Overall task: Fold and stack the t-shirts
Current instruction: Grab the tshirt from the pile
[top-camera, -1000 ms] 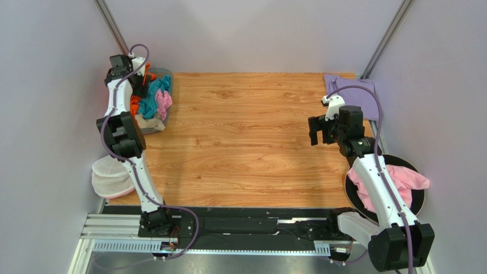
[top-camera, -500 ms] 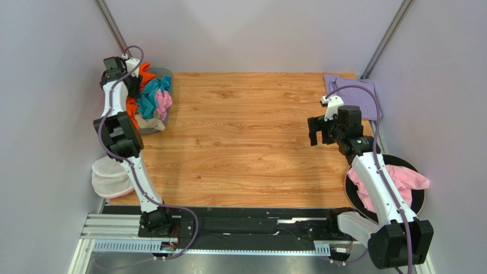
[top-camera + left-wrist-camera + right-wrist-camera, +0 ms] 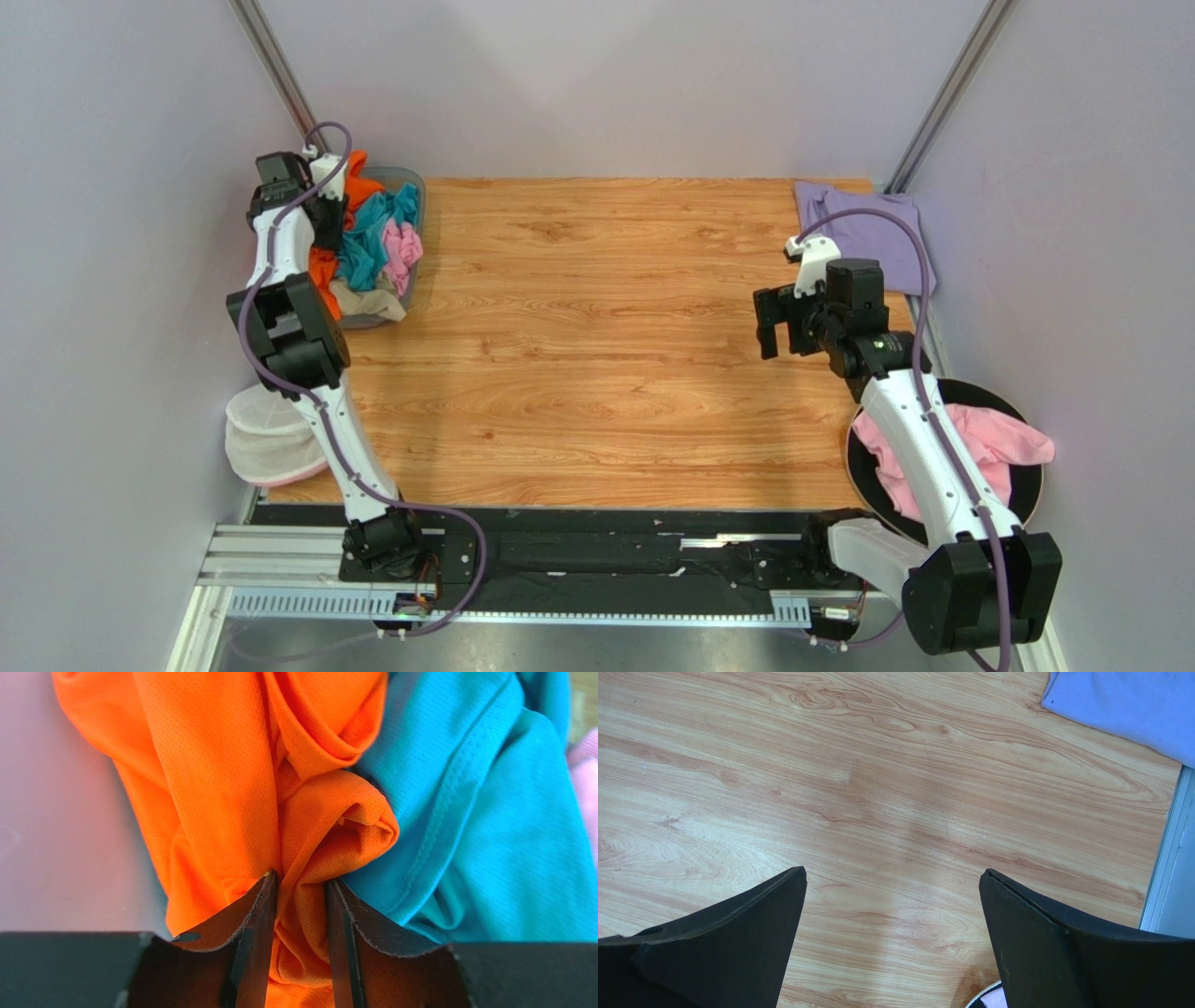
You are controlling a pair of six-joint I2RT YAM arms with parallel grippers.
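Holding the right gripper (image 3: 892,873) spread wide over the wood table (image 3: 878,777), touching nothing. Seeing the lavender shirt (image 3: 1130,707) lying flat past it at the far right corner, well apart. Farther back on the left, pinching a bunched fold of the orange shirt (image 3: 210,777) in the left gripper (image 3: 300,880), right between its tips, with the teal shirt (image 3: 477,812) pressing against that fold.

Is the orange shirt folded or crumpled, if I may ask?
Crumpled: the orange shirt lies in loose twisted bunches.
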